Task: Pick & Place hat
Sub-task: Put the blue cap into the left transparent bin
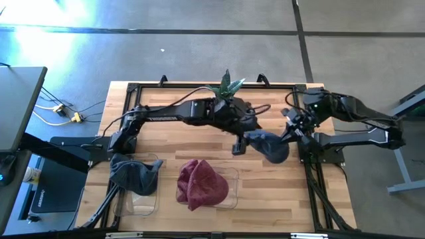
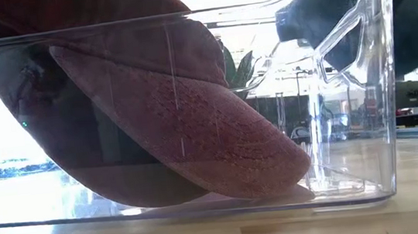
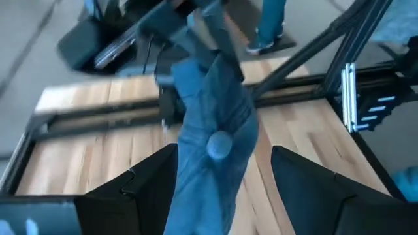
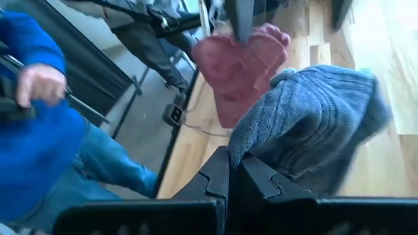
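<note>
A dark blue hat (image 1: 271, 147) hangs above the table right of its middle. It also shows at the top right of the low view (image 2: 353, 8). My right gripper (image 1: 290, 133) is shut on it and reaches in from the table's right. My left gripper (image 1: 238, 145) is at the hat's left, open. In the left wrist view its fingers (image 3: 153, 179) stand on either side of the hat (image 3: 215, 111) with a gap on each side. The hat's top button (image 3: 219, 145) faces that camera. My right gripper pinches the hat's edge (image 4: 251, 147) between its two shut fingers. They come from the table's right, slanting down. The hat hangs slack beside and below the fingers, clear of the table.
A red hat (image 1: 199, 182) lies in a clear bin (image 1: 232, 178) near the front edge. Left of it, a grey hat (image 1: 136, 174) lies in another clear bin. A plant (image 1: 227, 86) stands at the far edge. A black frame (image 1: 126, 93) rims the table. A person in blue (image 4: 39, 78) is beyond it.
</note>
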Controlling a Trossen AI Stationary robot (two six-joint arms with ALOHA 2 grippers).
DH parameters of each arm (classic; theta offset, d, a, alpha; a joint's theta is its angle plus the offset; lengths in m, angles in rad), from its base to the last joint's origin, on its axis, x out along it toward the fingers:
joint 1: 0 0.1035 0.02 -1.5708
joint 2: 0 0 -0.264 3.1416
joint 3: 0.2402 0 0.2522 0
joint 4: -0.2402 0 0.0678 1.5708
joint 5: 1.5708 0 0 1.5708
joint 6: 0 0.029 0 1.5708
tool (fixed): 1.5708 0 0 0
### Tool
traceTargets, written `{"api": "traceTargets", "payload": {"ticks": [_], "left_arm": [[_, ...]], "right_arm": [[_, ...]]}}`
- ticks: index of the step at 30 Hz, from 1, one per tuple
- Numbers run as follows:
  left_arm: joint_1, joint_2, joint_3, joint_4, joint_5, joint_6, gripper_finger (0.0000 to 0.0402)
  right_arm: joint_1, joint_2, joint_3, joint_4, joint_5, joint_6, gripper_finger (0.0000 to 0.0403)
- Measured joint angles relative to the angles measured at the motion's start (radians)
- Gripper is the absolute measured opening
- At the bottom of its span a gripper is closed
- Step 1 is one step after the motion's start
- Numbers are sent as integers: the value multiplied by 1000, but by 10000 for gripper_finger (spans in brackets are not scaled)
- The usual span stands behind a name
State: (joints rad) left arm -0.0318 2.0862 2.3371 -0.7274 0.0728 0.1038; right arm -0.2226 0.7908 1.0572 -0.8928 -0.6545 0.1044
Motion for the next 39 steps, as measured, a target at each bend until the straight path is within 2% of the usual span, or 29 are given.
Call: {"api": "traceTargets", "payload": {"ticks": [8, 11, 14, 20, 24, 28, 32, 39], "left_arm": [[1, 89, 8, 157, -3, 53, 244], [0, 111, -5, 111, -1, 42, 250], [-1, 136, 2, 150, 11, 39, 253], [0, 149, -1, 147, 153, 30, 253], [7, 174, 0, 146, 190, 22, 253], [16, 175, -1, 142, 295, 23, 249], [27, 172, 0, 137, 391, 42, 211], [27, 172, 0, 150, 534, 57, 70]], "right_arm": [[0, -16, 40, 4, -14, 70, 7], [0, -20, 44, 12, -14, 72, 4], [0, -24, 44, 14, -14, 81, 4], [0, -27, 44, 19, -30, 106, 4], [1, -35, 44, 19, -44, 122, 5], [0, -42, 44, 17, -53, 124, 8], [0, -62, 44, 6, -58, 124, 4], [1, -92, 44, -25, -70, 151, 13]]}}
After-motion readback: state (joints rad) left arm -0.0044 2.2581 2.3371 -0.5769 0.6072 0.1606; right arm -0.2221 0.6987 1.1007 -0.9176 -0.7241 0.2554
